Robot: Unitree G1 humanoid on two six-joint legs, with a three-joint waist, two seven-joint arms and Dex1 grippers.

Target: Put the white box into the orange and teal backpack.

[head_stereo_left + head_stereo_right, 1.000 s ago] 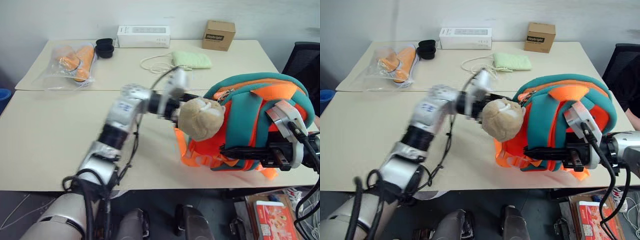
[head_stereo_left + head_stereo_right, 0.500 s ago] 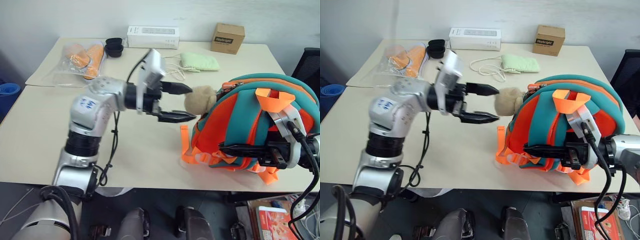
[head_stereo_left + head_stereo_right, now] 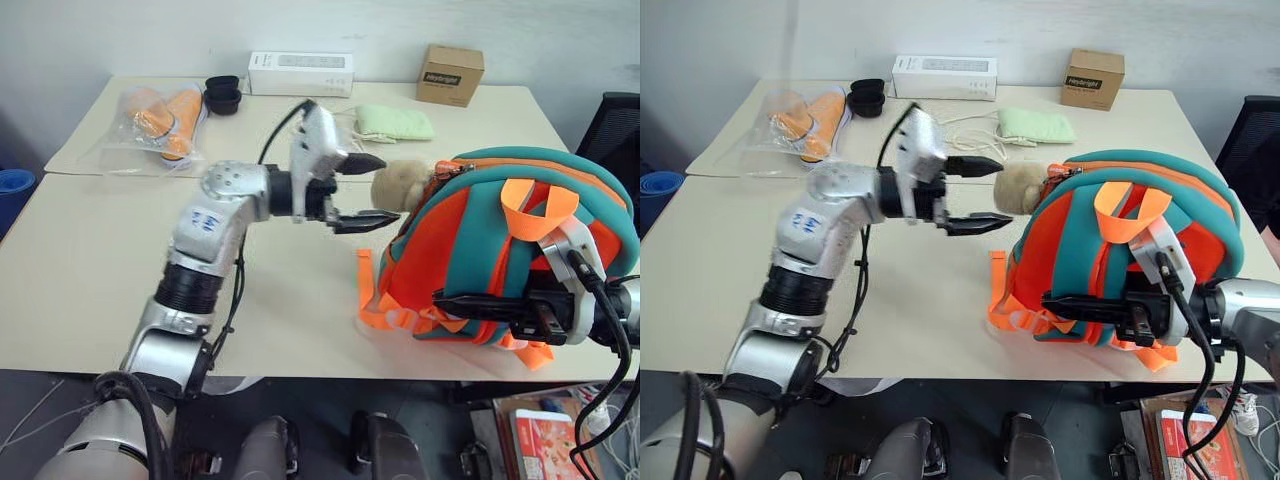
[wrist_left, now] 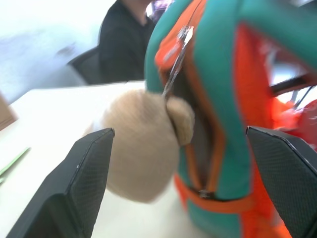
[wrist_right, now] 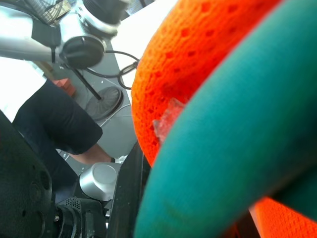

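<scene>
The orange and teal backpack (image 3: 500, 240) stands upright at the table's right front. Its tan plush animal (image 3: 400, 185) hangs at the upper left side, beside the zipper opening (image 4: 198, 144). My left gripper (image 3: 385, 190) is open and level, its fingers spread to the back and front of the plush and holding nothing. My right gripper (image 3: 450, 300) is shut on the backpack's front, at a teal strap (image 5: 237, 148). The white box lies at the table's back.
At the table's back are the long white box (image 3: 300, 73), a brown cardboard box (image 3: 450, 73), a green cloth (image 3: 395, 122), black cups (image 3: 222, 93) and a plastic bag of orange items (image 3: 155, 115). A person in black (image 4: 119, 49) sits beyond the backpack.
My left gripper drew back from behind the plush to the left, open throughout, then lifted a little toward the plush. The right gripper kept its hold. The camera shifted.
</scene>
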